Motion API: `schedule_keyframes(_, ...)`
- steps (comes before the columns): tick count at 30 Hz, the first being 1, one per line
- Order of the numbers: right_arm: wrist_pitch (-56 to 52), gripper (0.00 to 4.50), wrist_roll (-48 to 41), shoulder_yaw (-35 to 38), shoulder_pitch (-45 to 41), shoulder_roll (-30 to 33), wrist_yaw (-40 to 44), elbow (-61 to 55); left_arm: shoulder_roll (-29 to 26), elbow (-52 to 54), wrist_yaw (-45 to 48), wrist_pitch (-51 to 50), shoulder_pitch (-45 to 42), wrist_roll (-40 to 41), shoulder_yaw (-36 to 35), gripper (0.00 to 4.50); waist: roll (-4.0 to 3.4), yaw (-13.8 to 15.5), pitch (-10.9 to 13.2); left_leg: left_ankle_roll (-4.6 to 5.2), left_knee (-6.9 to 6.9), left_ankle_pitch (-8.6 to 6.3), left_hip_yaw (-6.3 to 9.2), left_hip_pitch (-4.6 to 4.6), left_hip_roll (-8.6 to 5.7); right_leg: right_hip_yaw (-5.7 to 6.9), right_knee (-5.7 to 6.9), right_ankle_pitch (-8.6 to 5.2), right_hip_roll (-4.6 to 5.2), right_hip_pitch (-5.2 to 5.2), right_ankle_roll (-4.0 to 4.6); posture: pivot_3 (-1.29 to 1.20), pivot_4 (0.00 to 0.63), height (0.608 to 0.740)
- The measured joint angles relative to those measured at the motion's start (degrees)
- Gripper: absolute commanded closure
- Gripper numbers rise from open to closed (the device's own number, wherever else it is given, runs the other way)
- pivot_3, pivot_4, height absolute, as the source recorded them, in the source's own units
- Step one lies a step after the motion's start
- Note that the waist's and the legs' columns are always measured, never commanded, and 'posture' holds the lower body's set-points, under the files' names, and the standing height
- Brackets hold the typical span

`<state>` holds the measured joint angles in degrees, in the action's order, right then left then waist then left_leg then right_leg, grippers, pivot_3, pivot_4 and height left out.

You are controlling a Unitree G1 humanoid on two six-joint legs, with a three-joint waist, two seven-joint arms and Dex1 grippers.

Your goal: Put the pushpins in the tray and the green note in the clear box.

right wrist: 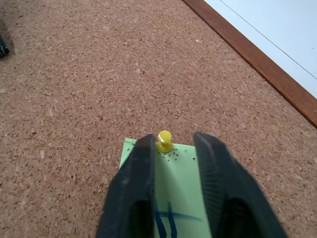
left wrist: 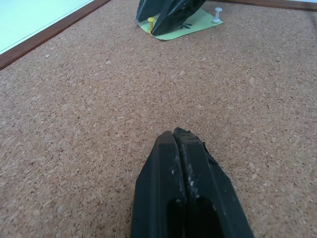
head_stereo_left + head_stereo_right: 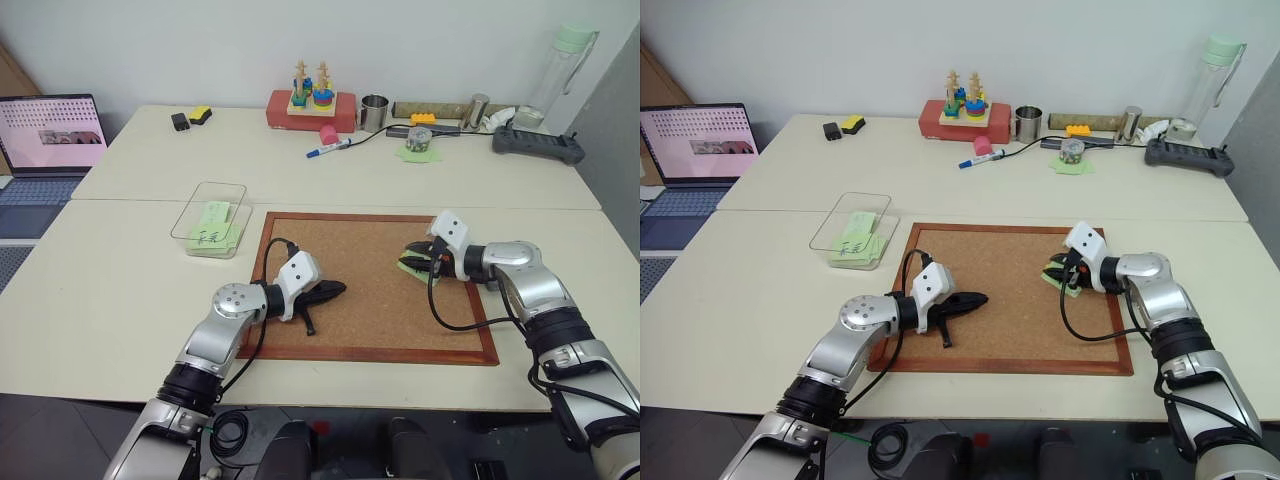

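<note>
A pale bench stood against a plain white wall, carrying a wood-framed corkboard. The left gripper rested low over bare cork, its fingers pressed together and empty. Well ahead of them, the right gripper sat over the green note, fingers spread to either side of a yellow pushpin stuck at the note's near edge; whether they touched it was unclear. A white pushpin stood just beside the right fingers at the note's corner. The clear box, holding other green notes, lay to the left of the left gripper, off the board. The note's writing was partly covered.
</note>
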<state>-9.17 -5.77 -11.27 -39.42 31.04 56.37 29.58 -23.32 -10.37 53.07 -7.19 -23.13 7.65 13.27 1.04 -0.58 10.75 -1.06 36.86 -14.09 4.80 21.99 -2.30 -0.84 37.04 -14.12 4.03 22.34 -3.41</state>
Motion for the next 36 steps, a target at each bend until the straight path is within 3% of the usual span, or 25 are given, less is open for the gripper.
schedule_keyframes(3,0.00,4.43,-0.02,0.00,0.00,-0.07,0.89,0.00,0.00,0.62,0.01,-0.14,0.38,-0.10,0.02,4.50,0.00,0.00,0.00,0.00,0.00,0.00,0.00,0.00,0.00,0.00,0.00,0.00,0.00,0.00,0.00,0.00,0.150,0.740)
schedule_keyframes(15,-1.83,4.43,-1.13,1.30,-0.04,-0.26,2.39,-1.10,-0.37,1.54,0.08,-1.17,0.44,-0.83,0.19,4.50,0.00,-0.05,0.00,0.00,-0.01,0.00,0.03,0.00,0.00,0.00,0.00,0.00,0.00,0.00,0.00,0.00,0.150,0.740)
schedule_keyframes(29,-11.85,4.43,-7.14,6.70,-0.62,0.29,3.43,-8.68,-0.46,1.56,0.00,-1.07,0.55,-1.40,0.62,4.50,-0.03,-0.30,-0.02,0.00,-0.01,0.00,0.16,-0.03,0.00,-0.02,0.00,0.00,0.00,-0.02,-0.01,0.00,0.150,0.740)
schedule_keyframes(36,-14.98,4.43,-6.53,12.18,1.86,9.07,-1.10,-13.23,-0.11,1.99,-0.09,-1.04,0.70,-1.42,1.13,4.50,-0.04,0.32,-0.02,0.01,-0.02,-0.01,0.15,0.01,-0.02,0.00,-0.05,0.00,0.03,-0.02,-0.01,0.00,0.150,0.740)
